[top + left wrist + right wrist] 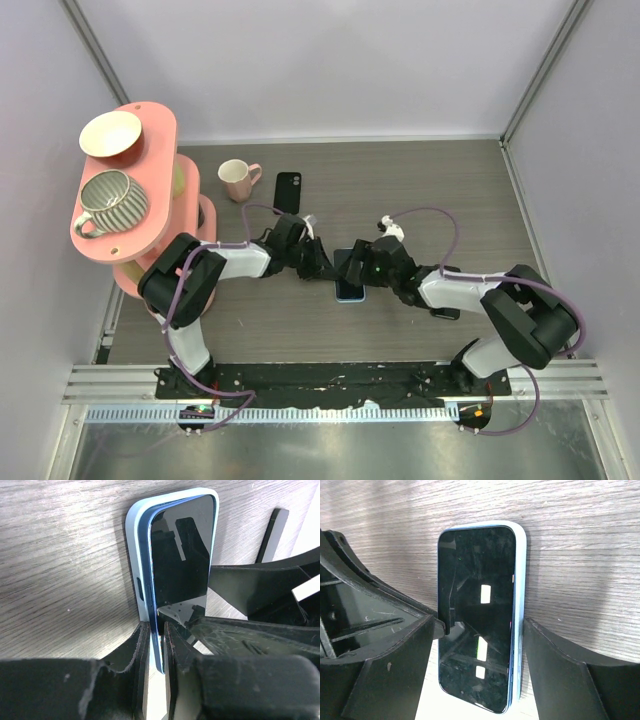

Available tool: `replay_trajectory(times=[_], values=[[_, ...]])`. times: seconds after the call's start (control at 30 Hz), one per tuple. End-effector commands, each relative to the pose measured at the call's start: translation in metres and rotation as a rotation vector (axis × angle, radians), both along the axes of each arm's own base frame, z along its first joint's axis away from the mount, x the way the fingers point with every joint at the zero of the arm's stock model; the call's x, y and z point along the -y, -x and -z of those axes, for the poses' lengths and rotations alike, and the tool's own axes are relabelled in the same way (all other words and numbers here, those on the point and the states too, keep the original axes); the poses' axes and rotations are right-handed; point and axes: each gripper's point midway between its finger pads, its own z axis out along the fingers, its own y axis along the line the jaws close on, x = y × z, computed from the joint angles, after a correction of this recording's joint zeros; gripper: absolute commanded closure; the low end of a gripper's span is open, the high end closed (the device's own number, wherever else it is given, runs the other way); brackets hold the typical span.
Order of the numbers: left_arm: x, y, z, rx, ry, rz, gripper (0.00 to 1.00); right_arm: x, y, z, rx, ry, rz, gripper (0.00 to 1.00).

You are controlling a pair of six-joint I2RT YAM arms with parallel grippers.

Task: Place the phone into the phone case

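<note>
The phone (pixel 350 283) lies screen up on the wooden table between my two grippers. In the left wrist view the phone (pixel 182 555) has a black screen and a dark-blue long edge. That edge is tilted up off a light-blue shell (pixel 134 545) under it. My left gripper (pixel 322 266) is shut on that raised edge near a corner (pixel 157 647). My right gripper (pixel 366 264) is open, and its fingers (pixel 565 675) straddle the phone (pixel 477 605) across its width. The black phone case (pixel 288 192) lies flat at the back, apart from both grippers.
A pink mug (pixel 238 180) stands left of the black case. A pink two-tier stand (pixel 150 235) at the far left holds a bowl (pixel 110 134) and a striped mug (pixel 112 197). Walls enclose the table on three sides.
</note>
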Motion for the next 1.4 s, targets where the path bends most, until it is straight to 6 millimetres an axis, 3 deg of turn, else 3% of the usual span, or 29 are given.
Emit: replay_trajectory(times=[0.0, 0.1, 0.47, 0.8, 1.13, 1.23, 1.37], values=[[-0.002, 0.022, 0.024, -0.06, -0.014, 0.027, 0.82, -0.048, 0.02, -0.038, -0.005, -0.365, -0.165, 0.24], [-0.002, 0.022, 0.024, -0.065, -0.006, 0.029, 0.83, -0.054, 0.027, -0.049, -0.005, -0.433, -0.215, 0.24], [0.0, 0.023, 0.023, -0.066, 0.014, 0.032, 0.83, -0.052, 0.038, -0.061, -0.012, -0.56, -0.248, 0.24], [0.0, 0.023, 0.021, -0.063, 0.023, 0.036, 0.83, -0.043, 0.035, -0.047, -0.036, -0.528, -0.22, 0.27], [-0.001, 0.022, 0.021, -0.063, 0.024, 0.035, 0.83, -0.028, 0.035, -0.026, -0.072, -0.452, -0.175, 0.53], [-0.002, 0.022, 0.022, -0.064, 0.022, 0.034, 0.83, -0.025, 0.037, -0.022, -0.079, -0.44, -0.167, 0.62], [-0.001, 0.022, 0.019, -0.058, 0.03, 0.037, 0.83, -0.022, 0.036, -0.02, -0.08, -0.429, -0.165, 0.83]])
